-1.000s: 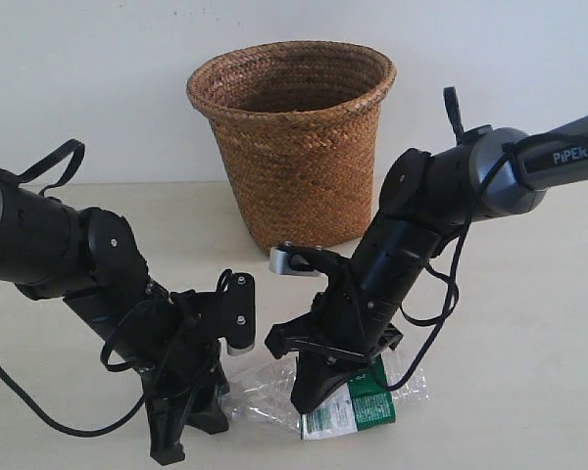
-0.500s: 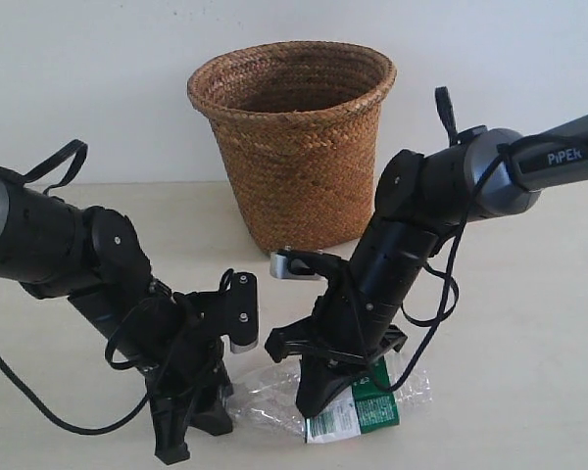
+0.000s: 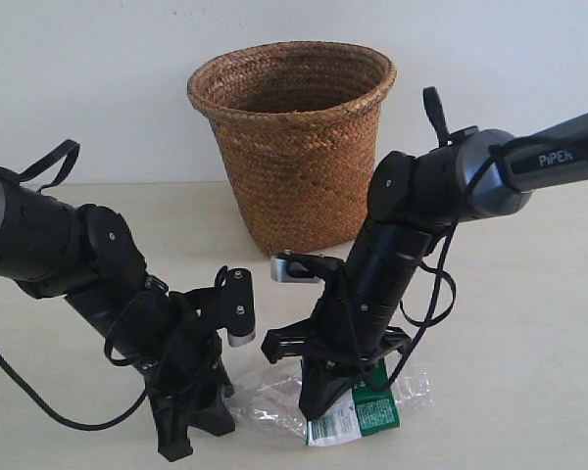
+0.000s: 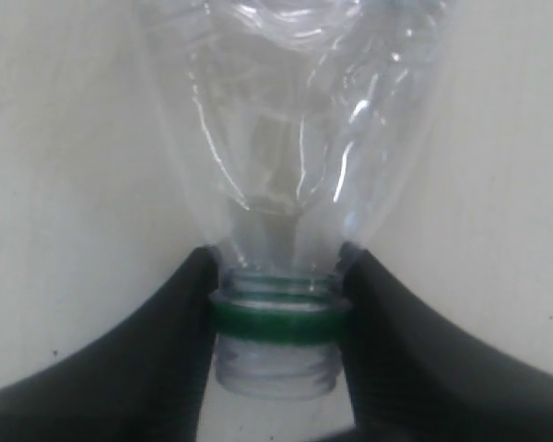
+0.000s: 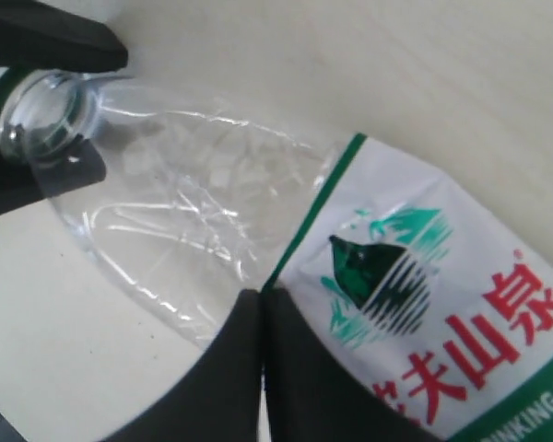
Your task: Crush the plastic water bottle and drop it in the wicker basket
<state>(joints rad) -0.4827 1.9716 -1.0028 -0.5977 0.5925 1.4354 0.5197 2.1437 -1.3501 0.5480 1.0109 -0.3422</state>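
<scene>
The plastic water bottle (image 3: 374,409) lies on its side on the table (image 3: 529,323), in front of the wicker basket (image 3: 294,181) and clear of it. Its mouth carries only the green neck ring (image 4: 278,319); no cap is visible. The clear body shows creases and flattened panels, so crushing is judged to be under way but not finished.

The left end effector (image 4: 278,276) is clamped on the bottle neck, one finger on each side just above the ring. The right end effector (image 5: 261,318) has its fingers together, and the tip bears on the bottle where the clear wall meets the label (image 5: 415,313). Whether any plastic is caught between those fingers cannot be told.

Change over the last second: the right arm has leaned further over and lowered slightly, and the label end of the bottle sits a little lower in the exterior view. The left arm has shifted only slightly. This indicates that pressure is being applied against a held neck.

The basket is upright with its rim open. The transfer step is not yet started.
</scene>
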